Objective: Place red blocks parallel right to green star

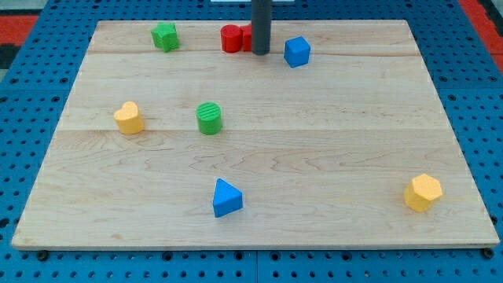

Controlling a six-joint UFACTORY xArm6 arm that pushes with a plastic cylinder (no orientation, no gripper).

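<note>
Red blocks (233, 38) sit at the upper middle of the frame on the worktop (330, 157), a short way to the right of the green star (164, 36) and roughly level with it. They look close to where the task wants them, I'd say. How many reds there are I can't tell; the rod covers their right part.

Risks from here:
- My tip (261, 53) is right at the reds' right side, touching or nearly so. A push toward the left of the frame could run them into the green star and shift the reference itself.
- The reds are near the worktop's top edge. Any upward drift in the push could take them off the wood.
- The blue cube (297, 52) sits just right of the rod. A swing back that way would knock it.
- If there are two reds, an off-centre shove could split them or turn the row out of line with the star.

Tool: just a plain dark rod, no jaws, so nothing opens or closes and it holds nothing. It can only nudge.

Elsewhere, well apart from the action: green cylinder (209, 118) and yellow block (128, 118) mid-left, blue triangle (227, 197) lower middle, yellow hexagon block (423, 192) lower right.
</note>
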